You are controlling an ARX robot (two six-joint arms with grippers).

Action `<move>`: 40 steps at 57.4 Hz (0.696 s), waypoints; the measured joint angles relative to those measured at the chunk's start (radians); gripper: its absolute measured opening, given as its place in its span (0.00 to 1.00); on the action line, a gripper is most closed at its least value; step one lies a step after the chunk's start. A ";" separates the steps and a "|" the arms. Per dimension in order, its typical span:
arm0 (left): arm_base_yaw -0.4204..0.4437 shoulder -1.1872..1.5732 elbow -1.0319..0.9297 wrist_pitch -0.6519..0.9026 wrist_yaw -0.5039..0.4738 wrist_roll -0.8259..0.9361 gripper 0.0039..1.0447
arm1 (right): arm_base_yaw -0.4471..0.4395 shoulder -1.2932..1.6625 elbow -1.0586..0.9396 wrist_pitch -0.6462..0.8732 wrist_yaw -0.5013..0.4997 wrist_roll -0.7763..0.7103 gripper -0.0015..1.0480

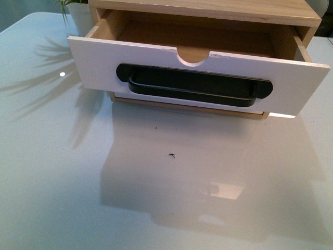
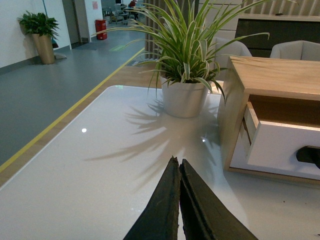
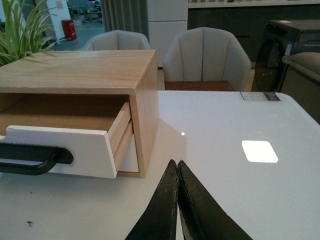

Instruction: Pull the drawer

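White table (image 1: pixel 156 198) lying bare nearest the robot, the drawer (image 1: pixel 104 62) sitting at 12 o'clock, already drawn well out of its wooden case (image 1: pixel 208 10).

Both tools are hovering low over the table with nothing in them: the left gripper (image 2: pixel 177 162) and the right gripper (image 3: pixel 177 162) are each showing their jaws pressed together. Neither is touching the drawer, and neither arm is showing in the front view. From the left gripper the drawer is lying toward 2 o'clock, from the right gripper toward 10 o'clock; the right one is looking somewhat nearer. The black bar handle (image 1: pixel 193 86) is running crosswise, 9 to 3 o'clock, so any further pull is going toward 6 o'clock. Farther off, a potted plant (image 2: pixel 184 97) is standing just beside the case, at about 10 o'clock.
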 joint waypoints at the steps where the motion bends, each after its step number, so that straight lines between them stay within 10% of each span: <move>1: 0.000 0.000 0.000 0.000 0.000 0.000 0.03 | 0.000 0.000 0.000 0.000 0.000 0.000 0.02; 31: 0.000 0.000 0.000 0.000 0.000 0.000 0.93 | 0.000 0.000 0.000 0.000 0.000 0.000 0.92; 40: 0.000 0.000 0.000 0.000 0.000 0.003 0.93 | 0.000 0.000 0.000 0.000 0.000 0.000 0.91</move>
